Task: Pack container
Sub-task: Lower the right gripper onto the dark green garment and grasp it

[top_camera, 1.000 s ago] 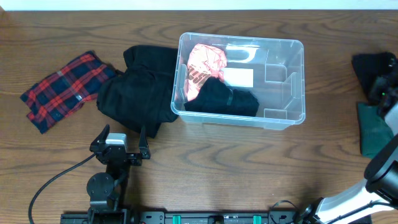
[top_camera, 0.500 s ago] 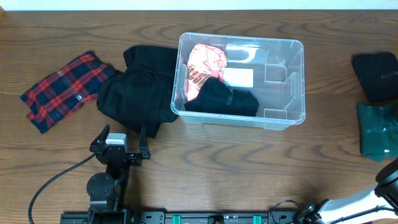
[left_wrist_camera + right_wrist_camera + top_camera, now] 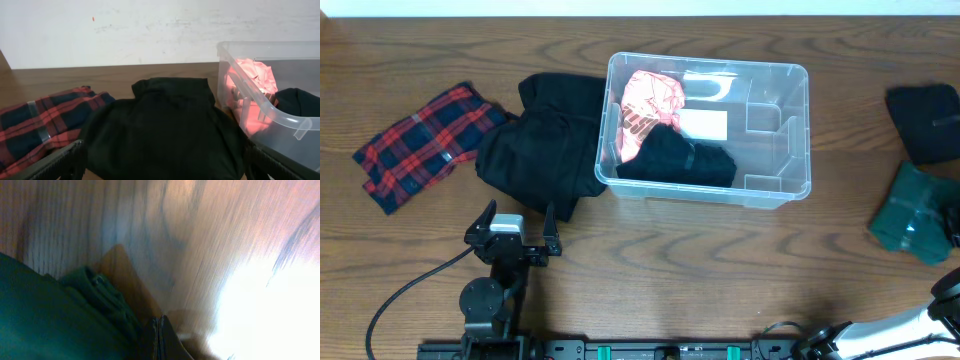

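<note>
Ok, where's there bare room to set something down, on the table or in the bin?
Free: the right half of the container, beside the pink garment and black garment; the table strip in front of it; the gap between it and the green cloth. Crowded: its left side, where the black pile lies against the wall, plaid cloth beyond.

Evenly lit and sharp overhead, faint sheen on the container (image 3: 807,130). Smeared at the right wrist: green cloth (image 3: 45,315) soft, white glare lower right.
</note>
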You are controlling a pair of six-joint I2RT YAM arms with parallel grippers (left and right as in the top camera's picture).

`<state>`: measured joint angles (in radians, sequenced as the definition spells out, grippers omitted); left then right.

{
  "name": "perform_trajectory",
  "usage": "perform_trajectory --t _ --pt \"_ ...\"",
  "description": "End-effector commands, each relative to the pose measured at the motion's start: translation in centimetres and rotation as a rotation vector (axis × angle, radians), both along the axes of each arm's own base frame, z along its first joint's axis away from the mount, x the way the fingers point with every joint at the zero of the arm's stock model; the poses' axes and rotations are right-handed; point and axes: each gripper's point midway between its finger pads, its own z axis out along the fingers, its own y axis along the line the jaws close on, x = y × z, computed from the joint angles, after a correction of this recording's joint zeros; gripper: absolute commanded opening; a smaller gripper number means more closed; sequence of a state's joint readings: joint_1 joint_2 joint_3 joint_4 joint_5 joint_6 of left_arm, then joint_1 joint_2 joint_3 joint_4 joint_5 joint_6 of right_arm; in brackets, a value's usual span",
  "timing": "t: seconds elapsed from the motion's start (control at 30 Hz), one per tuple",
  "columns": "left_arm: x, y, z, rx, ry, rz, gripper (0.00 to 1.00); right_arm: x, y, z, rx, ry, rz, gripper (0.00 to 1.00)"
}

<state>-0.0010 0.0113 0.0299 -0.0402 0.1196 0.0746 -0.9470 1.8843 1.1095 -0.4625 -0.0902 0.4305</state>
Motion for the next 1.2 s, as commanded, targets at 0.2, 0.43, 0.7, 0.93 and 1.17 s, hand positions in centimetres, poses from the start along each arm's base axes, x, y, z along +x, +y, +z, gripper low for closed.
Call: perform_trajectory --t 0.2,0.43,0.7,0.93,1.17 --pt "0.0 0.0 -1.7 -0.009 0.044 0.002 0.98 2.5 3.7 0.4 0.159 -0.126 0.083 0.01" --pt "0.0 0.0 -1.7 -0.009 0.044 0.002 0.98 3.5 5.8 2.0 0.247 -0.216 0.119 0.01" --pt "0.0 0.0 -1.7 -0.009 0.044 0.002 0.98 2.7 5.4 4.6 0.158 -0.196 0.169 0.01" --pt "0.0 0.0 -1.7 -0.009 0.044 0.002 0.98 4.0 5.5 9.9 -0.017 -0.225 0.264 0.01" --pt "0.0 0.0 -1.7 -0.009 0.044 0.002 0.98 5.7 7.1 10.0 -0.060 -0.217 0.411 0.38"
